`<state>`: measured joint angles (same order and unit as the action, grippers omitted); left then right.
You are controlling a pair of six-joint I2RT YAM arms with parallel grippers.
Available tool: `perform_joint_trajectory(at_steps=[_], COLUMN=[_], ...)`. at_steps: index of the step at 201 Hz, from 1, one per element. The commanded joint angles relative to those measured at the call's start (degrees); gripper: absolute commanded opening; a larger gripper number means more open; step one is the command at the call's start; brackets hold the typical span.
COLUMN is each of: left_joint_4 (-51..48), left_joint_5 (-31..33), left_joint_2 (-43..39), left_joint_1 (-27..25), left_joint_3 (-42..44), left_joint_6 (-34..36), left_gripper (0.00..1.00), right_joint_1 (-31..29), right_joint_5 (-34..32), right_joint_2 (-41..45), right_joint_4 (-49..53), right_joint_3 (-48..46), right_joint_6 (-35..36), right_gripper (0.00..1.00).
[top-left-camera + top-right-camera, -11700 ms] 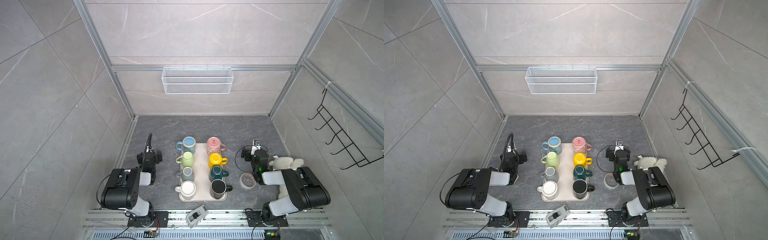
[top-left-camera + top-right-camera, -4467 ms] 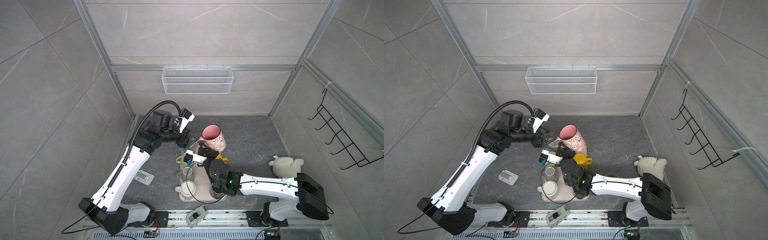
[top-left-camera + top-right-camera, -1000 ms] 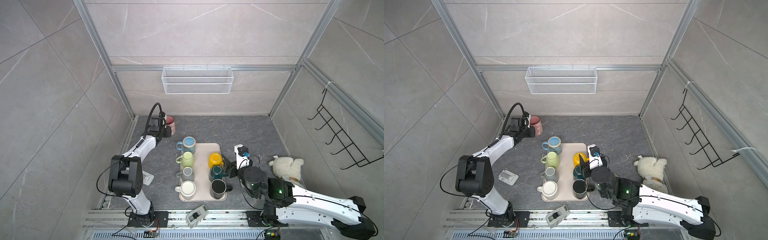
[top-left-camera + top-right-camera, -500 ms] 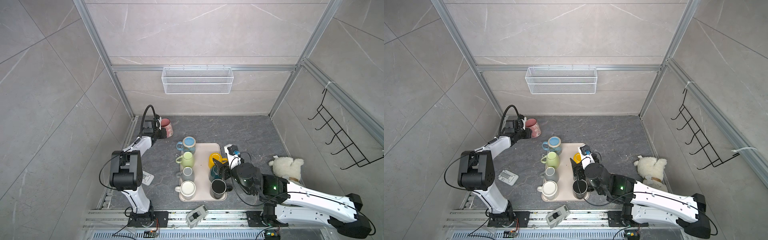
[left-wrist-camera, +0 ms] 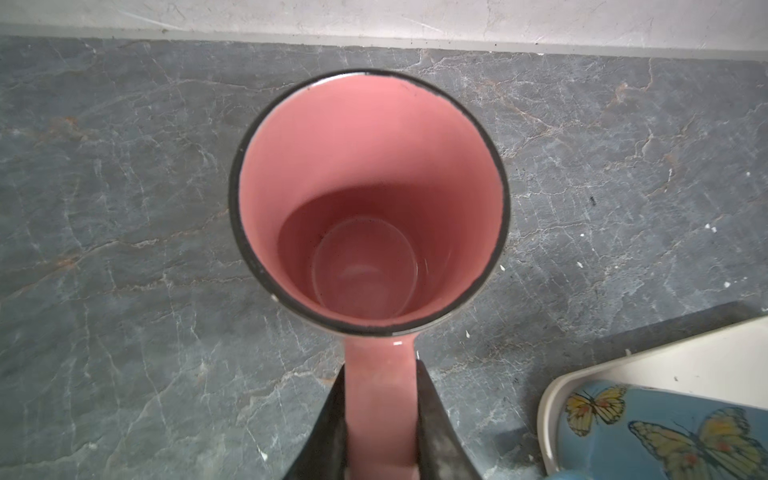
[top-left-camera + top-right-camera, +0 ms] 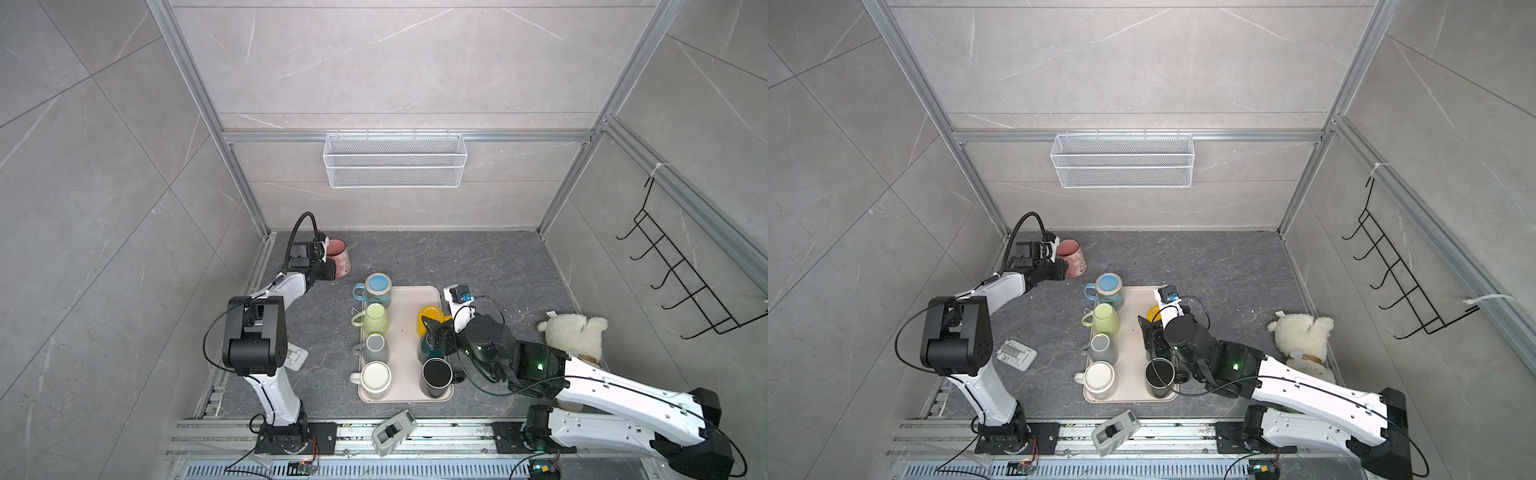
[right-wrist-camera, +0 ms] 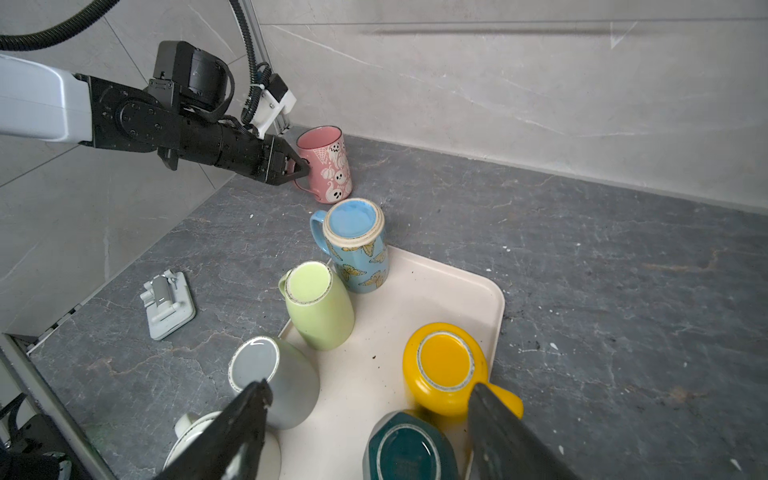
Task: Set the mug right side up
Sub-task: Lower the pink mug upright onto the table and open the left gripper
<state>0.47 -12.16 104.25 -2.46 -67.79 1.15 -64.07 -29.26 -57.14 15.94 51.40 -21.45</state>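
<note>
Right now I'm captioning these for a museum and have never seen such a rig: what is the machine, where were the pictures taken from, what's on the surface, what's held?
Two robot arms stand at a tabletop, each ending in a two-finger gripper. Two pictures look down from overhead; two come from cameras on the wrists. A cream tray carries mugs bottom up, including a blue butterfly mug, a green mug and a yellow mug. The pink mug stands upright off the tray; the left gripper is shut on its handle. The right gripper hangs open over the tray. A plush toy lies aside.
</note>
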Motion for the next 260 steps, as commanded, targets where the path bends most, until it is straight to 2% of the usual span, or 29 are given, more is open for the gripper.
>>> perform_joint_trajectory(at_steps=[1, 40, 52, 105, 160, 182, 218, 245, 260], left_joint_4=[5.9, 5.0, 4.6, 4.8, 4.0, 3.5, -0.1, -4.2, -8.2], left_joint_5=[-0.4, 0.7, 0.6, 0.0, 1.1, 1.3, 3.1, 2.7, 3.3], left_joint_2=[-0.4, 0.4, 0.4, 0.0, -3.0, -7.3, -17.6, -25.5, -28.4], left_joint_1=[0.3, 0.1, 0.1, 0.1, 0.2, 0.1, -0.7, -1.2, -1.4], left_joint_3=[-1.3, -1.3, -1.2, 0.1, 2.4, 4.3, 6.6, 7.3, 6.9], left_joint_6=[2.2, 2.3, 2.0, 0.5, -0.8, -2.7, -7.6, -14.3, -21.7], left_gripper=[0.00, 0.00, 0.10, 0.37, 0.56, 0.59, 0.59, 0.59, 0.59], right_joint_1=[1.0, 2.3, 2.6, 3.3, 3.7, 4.9, 10.2, 15.5, 18.7], right_joint_5=[2.9, 4.5, 4.8, 6.5, 7.9, 9.7, 17.2, 23.6, 27.9], right_joint_2=[-0.8, -1.5, -1.7, -2.5, -2.7, -3.3, -6.7, -10.2, -12.0], right_joint_4=[1.1, 1.3, 1.5, 0.6, -0.3, -0.5, -1.0, -0.5, -1.1], right_joint_3=[1.6, 1.7, 1.6, 1.2, 0.8, 1.0, 3.0, 5.2, 5.9], right_joint_6=[-2.4, -3.2, -3.4, -4.2, -4.7, -5.3, -7.8, -10.6, -12.1], right_gripper=[0.77, 0.77, 0.77, 0.77, 0.77, 0.78, 0.78, 0.78, 0.78])
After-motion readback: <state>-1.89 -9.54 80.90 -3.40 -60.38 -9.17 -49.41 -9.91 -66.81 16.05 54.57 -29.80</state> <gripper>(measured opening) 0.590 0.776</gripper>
